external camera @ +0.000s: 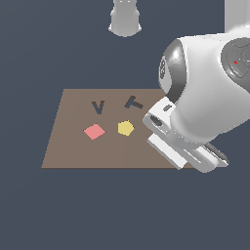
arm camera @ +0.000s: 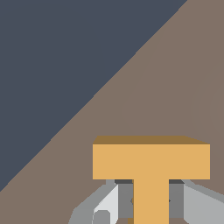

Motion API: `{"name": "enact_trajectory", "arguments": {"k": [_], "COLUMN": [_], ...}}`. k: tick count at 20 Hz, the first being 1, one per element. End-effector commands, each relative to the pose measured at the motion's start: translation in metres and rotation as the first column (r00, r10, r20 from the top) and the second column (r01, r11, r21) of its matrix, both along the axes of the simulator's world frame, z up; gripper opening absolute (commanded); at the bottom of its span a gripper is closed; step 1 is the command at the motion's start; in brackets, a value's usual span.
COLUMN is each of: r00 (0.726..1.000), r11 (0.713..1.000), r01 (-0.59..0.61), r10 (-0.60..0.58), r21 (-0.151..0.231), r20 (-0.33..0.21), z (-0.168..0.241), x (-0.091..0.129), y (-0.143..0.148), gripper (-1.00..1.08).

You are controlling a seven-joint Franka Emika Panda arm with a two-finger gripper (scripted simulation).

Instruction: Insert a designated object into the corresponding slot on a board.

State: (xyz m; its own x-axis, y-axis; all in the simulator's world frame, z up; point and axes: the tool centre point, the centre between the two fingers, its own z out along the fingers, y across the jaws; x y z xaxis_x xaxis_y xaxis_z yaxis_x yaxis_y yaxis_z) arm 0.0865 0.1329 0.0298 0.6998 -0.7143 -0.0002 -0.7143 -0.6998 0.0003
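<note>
Exterior view: brown board (external camera: 73, 151) at centre frame, carrying T-shaped slot (external camera: 133, 103) and V-shaped cutout (external camera: 98, 106) above pink square (external camera: 94, 131) and yellow pentagon (external camera: 125, 128); arm (external camera: 205, 97) bulking over the right, hiding the held block. Wrist view: orange T-shaped block (arm camera: 151, 168) at lower right, stem clamped between the fingers (arm camera: 107, 203), above the board's edge.

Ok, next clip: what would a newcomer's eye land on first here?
In the exterior view, the bulky white arm fills the view's right, looming over the brown board's right edge and hiding the block in its claw. In the wrist view, the orange T block dominates, sitting between the claw's fingers above the board. Smaller draws: the pink square, the yellow pentagon and the dark T slot.
</note>
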Motion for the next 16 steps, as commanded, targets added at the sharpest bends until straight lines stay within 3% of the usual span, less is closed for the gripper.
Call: {"name": "enact_trajectory", "arguments": {"k": [1, 9, 16], "r00": [1.0, 1.0, 0.99], "r11": [1.0, 1.0, 0.99], "r01": [0.0, 0.024, 0.139], "r10": [0.0, -0.024, -0.139], "r21": [0.0, 0.0, 0.0], "r20": [0.0, 0.0, 0.0], "z": [0.0, 0.0, 0.001], "x": [0.0, -0.001, -0.009], "y": [0.0, -0.003, -0.02], "gripper": [-1.0, -1.0, -1.0]}}
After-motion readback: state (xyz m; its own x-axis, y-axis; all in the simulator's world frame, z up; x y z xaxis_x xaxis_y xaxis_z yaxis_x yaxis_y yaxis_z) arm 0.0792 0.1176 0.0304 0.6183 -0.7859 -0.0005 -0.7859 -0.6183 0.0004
